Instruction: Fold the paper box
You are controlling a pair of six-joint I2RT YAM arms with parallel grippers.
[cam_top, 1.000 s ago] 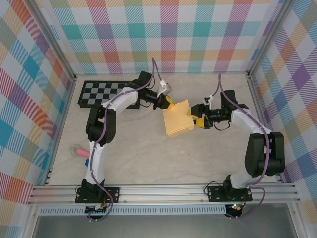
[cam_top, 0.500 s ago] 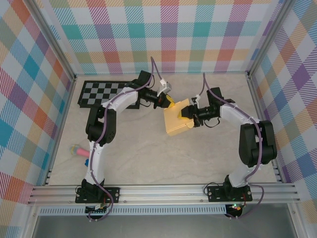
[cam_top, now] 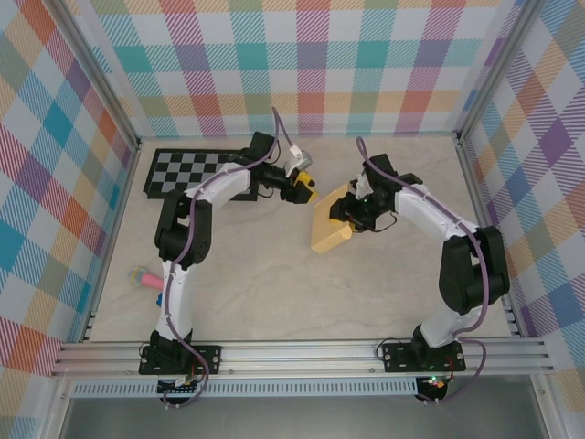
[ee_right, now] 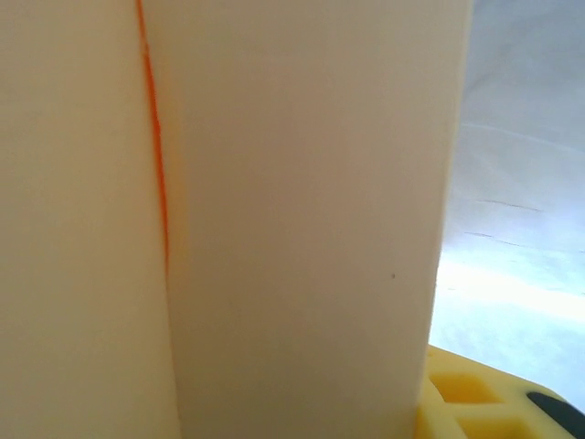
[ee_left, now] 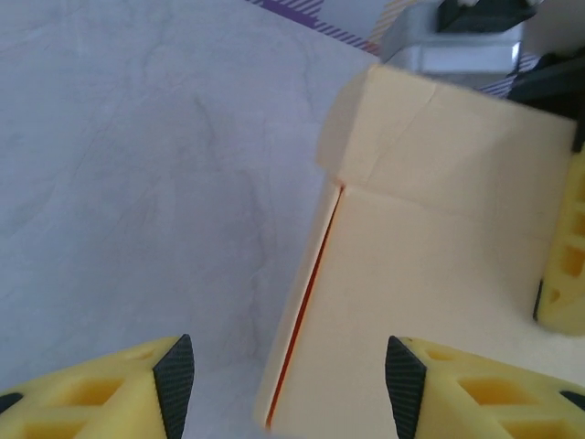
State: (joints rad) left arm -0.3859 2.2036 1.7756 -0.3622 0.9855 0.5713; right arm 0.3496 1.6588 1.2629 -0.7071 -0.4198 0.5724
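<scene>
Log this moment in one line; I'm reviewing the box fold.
left gripper: open, not gripping | right gripper: against paper box, grip unclear | paper box: between the grippers

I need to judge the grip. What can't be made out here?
Whether the right gripper grips the paper box: top view, its wrist covers the contact; right wrist view, box too close.
Box's lower end: left wrist view, cut by the frame edge.
The pink thing: top view, too small.
</scene>
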